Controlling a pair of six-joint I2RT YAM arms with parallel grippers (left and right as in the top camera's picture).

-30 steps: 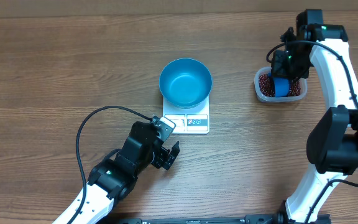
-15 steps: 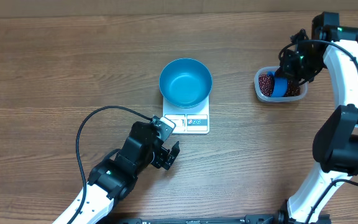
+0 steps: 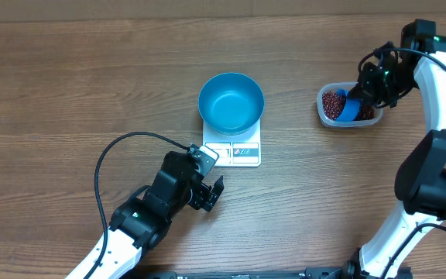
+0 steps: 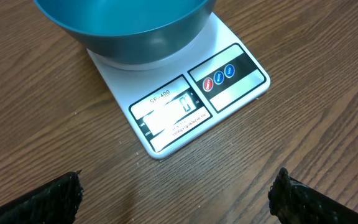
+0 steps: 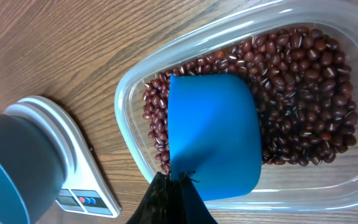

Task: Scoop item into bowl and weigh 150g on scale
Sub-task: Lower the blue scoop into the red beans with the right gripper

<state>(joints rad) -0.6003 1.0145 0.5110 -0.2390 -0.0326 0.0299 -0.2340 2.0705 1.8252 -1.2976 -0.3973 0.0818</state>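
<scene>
Setting: a wood-grain table (image 3: 91, 77), with one robot arm at each side.
Bowl: the round blue bowl (image 3: 231, 102) sits on the rear part of the scale (image 3: 242, 152), near the middle of the table. From the left wrist camera its rim overhangs the white platform.
Scale: white and square, with its display strip and three round buttons facing the left arm. The display (image 4: 169, 115) is lit, but glare makes the reading hard to tell.
Beans: the dark red-brown beans (image 5: 303, 93) lie heaped in a clear plastic tub (image 3: 324, 116), well to the right of the scale.
Scoop: a small blue scoop (image 5: 213, 134) rests on the beans inside the tub, mouth down, its smooth back facing the right wrist camera.
Right gripper: the right gripper (image 5: 173, 186) hangs over the tub's right end, its dark fingers pressed together on the scoop's near edge.
Left gripper: the left gripper (image 3: 211, 194) hovers low, just in front of the scale, with its fingers (image 4: 42, 202) spread wide and nothing between them.
</scene>
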